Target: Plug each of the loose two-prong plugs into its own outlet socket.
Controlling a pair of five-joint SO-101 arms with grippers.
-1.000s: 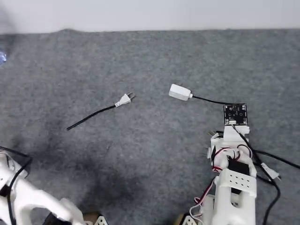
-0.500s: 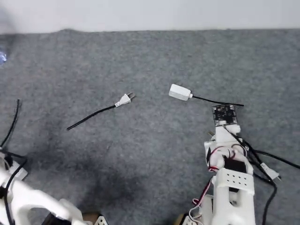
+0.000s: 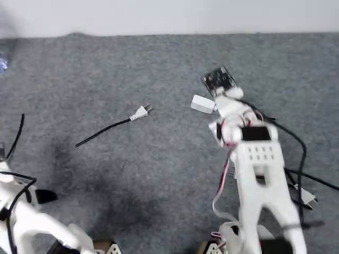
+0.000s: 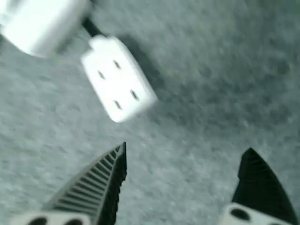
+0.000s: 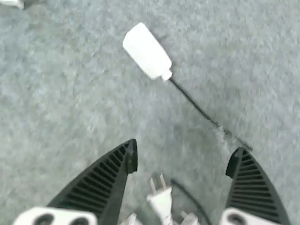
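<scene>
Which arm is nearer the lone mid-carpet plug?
Right. The right arm is at the socket next to the plug; the left arm sits farther off, in the near corner.

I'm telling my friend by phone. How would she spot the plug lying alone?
On the grey carpet, look left of the white boxy outlet beside the white arm. The small white two-prong plug lies there alone, metal prongs toward the outlet, thin black cord trailing away.

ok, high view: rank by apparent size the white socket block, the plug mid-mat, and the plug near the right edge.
1. white socket block: clearly largest.
2. mid-mat plug and right-edge plug: these look about alike, so I won't rank them.
</scene>
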